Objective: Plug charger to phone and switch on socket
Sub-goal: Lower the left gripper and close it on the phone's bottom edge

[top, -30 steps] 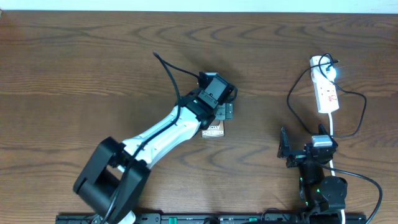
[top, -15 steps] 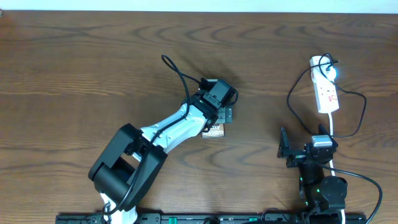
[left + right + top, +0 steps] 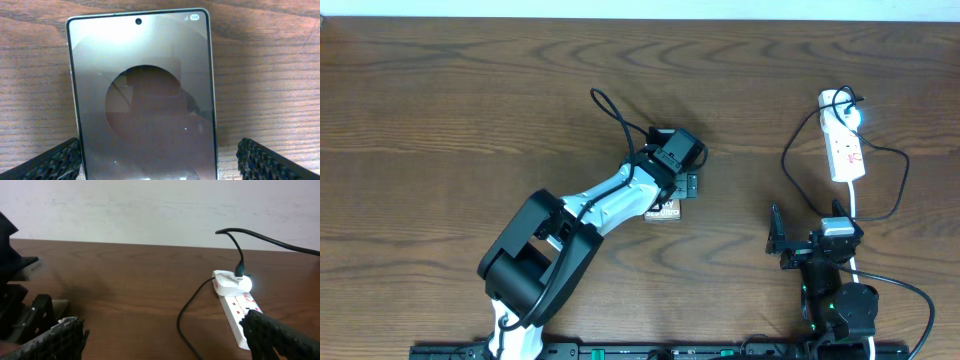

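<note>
The phone (image 3: 142, 95) lies flat on the table and fills the left wrist view, its glossy screen showing a round reflection. My left gripper (image 3: 160, 159) hangs open just above it, one finger on each side of its middle. In the overhead view the left arm covers most of the phone (image 3: 666, 211). The white socket (image 3: 846, 145) lies at the far right, with the charger's white plug head (image 3: 834, 100) in its far end and the black cable (image 3: 788, 165) looping beside it. My right gripper (image 3: 807, 228) is open, near the front edge and short of the socket (image 3: 235, 307).
The socket's thick white cord (image 3: 853, 205) runs toward the front edge, past the right arm. The charger's cable (image 3: 187, 312) curves across the table between the right fingers. The left arm (image 3: 610, 200) stretches diagonally from the front rail (image 3: 670, 351).
The left arm's lower links have swung to the right while its gripper stays over the phone. The right arm has not moved.
</note>
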`<state>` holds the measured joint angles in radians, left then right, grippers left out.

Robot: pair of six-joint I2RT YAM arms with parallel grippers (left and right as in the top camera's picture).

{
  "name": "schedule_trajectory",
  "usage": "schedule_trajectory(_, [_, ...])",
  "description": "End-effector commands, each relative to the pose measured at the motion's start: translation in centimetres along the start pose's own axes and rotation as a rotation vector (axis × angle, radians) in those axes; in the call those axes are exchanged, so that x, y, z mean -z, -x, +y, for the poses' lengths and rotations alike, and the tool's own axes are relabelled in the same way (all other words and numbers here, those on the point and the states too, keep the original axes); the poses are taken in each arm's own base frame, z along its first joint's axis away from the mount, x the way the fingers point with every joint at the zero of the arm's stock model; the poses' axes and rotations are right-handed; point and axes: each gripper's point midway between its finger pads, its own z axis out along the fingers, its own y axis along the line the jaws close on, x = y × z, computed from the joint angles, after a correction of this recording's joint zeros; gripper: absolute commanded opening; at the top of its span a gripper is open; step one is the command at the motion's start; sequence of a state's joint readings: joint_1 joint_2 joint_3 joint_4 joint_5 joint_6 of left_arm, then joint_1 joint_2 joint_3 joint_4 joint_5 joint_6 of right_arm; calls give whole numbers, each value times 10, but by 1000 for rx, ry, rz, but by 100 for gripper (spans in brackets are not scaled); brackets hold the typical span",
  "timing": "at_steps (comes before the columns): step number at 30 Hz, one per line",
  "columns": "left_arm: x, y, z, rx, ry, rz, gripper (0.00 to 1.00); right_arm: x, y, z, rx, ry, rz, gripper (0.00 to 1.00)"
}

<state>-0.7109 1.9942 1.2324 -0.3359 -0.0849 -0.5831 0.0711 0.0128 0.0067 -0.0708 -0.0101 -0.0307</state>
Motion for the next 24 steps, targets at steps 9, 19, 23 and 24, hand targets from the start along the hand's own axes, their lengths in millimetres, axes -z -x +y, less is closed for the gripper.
schedule_trajectory(9, [-30,-52,23,62,85,177,97,0,-1,-2,8,-8,4,99])
schedule_trajectory(19, [-31,-65,34,38,127,227,95,0,-1,-2,8,-8,4,99])
schedule_trajectory(23, [-32,-65,32,39,120,229,95,0,-1,-2,8,-8,4,99])
schedule_trajectory(24, [-32,-65,32,39,118,227,95,0,-1,-2,8,-8,4,99])
